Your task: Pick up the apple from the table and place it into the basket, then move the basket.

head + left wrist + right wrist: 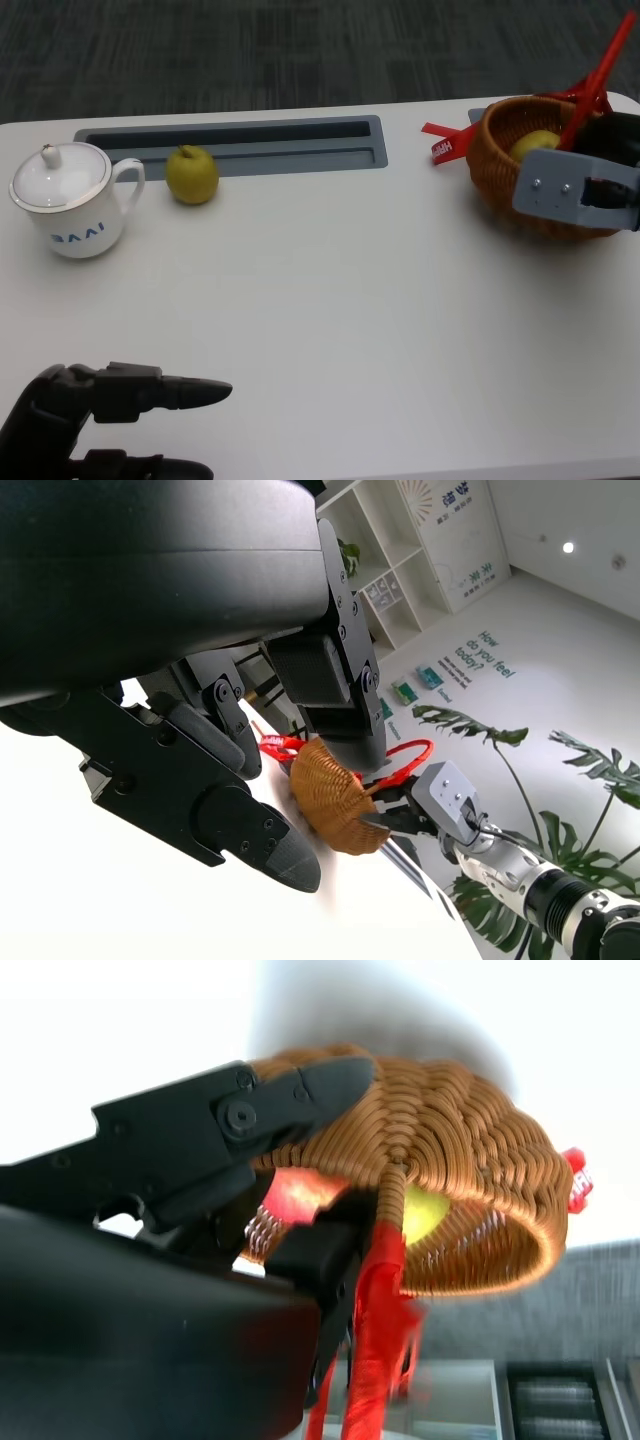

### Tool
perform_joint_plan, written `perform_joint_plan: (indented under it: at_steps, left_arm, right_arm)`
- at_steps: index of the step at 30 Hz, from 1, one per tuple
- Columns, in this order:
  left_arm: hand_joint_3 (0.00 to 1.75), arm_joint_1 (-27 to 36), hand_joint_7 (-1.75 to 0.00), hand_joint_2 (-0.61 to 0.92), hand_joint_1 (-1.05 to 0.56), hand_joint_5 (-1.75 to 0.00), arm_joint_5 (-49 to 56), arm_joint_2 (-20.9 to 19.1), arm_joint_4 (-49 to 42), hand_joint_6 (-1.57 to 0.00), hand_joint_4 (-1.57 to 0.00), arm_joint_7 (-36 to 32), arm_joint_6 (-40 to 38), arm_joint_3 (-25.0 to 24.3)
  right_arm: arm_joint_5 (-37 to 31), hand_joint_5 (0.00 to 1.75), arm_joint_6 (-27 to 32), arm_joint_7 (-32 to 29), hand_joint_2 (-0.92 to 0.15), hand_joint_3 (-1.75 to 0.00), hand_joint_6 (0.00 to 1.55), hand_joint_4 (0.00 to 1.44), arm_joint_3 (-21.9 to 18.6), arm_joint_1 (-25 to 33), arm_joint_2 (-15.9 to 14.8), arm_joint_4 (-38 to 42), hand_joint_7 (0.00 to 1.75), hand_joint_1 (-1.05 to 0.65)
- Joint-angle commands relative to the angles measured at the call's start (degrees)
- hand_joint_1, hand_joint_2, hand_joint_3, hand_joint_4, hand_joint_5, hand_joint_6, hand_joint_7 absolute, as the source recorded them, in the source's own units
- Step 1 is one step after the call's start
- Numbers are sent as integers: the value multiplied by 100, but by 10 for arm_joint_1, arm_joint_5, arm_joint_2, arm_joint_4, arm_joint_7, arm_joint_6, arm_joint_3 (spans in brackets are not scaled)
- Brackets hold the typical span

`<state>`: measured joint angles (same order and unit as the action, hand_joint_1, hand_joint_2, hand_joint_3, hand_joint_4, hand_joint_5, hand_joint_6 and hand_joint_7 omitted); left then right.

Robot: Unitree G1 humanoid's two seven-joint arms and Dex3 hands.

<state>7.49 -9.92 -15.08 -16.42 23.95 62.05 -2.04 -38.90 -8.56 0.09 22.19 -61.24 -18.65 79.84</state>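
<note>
The yellow-green apple (533, 143) inside the round woven wicker basket (500, 160) shows only its top in the head view; the rest is hidden by the basket's wall and red handle (595, 75). The black right hand (610, 170) is mostly covered by its silver forearm plate and cut off by the picture's edge beside the basket, so its grasp cannot be made out there. In the right wrist view the basket is sharp. The black left hand (100, 415) is cut off at the lower edge.

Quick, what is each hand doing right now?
Left hand: open, holding nothing, low over the table.
Right hand: opening at the basket's rim and handle.
</note>
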Motion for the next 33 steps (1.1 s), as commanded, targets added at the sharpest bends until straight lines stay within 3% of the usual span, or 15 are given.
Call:
perform_joint_plan:
  at_steps: [1, 5, 12, 15, 20, 23, 27, 33]
  left_arm:
    - [0, 7, 0, 69, -43, 0, 1, -6, 15, -107, -114, -4, -9, 1]
    - [0, 8, 0, 69, -43, 0, 5, 0, 23, -107, -113, -7, -18, 3]
    - [0, 1, 0, 70, -44, 0, 13, 6, 27, -106, -112, -8, -29, 2]
    - [0, -7, 0, 71, -44, 0, 17, 7, 23, -106, -112, -9, -29, 2]
    - [0, -21, 0, 71, -44, 0, 17, 10, 14, -105, -113, -7, -24, 4]
    - [0, -31, 0, 71, -45, 0, 19, 12, 9, -105, -112, -8, -28, 4]
    - [0, -42, 0, 71, -46, 0, 21, 15, 5, -104, -112, -9, -32, 5]
    - [0, -56, 0, 71, -47, 0, 22, 20, -6, -105, -113, -8, -28, 6]
  right_arm:
    - [28, 0, 5, 55, -88, 0, 38, 48, -20, -6, 5, -3, 0, -103]
    - [43, 0, 12, 80, -86, 0, 22, 23, -30, -8, 13, -6, 0, -103]
    - [83, 0, 2, 119, -84, -1, 11, 7, -62, -6, 11, -11, 0, -103]
    - [87, 1, -8, 113, -82, 0, 11, 8, -67, -3, 5, -14, 0, -99]
    - [96, 6, -28, 96, -79, 0, 14, 22, -75, 3, -5, -19, 1, -94]
    - [145, 5, -81, 106, -78, 0, 20, 25, -119, 23, -19, -28, 2, -90]
    - [207, 8, -145, 113, -79, -1, 29, 42, -175, 56, -34, -38, 3, -94]
    - [286, 0, -206, 142, -80, 0, 21, 26, -243, 97, -33, -50, 0, -86]
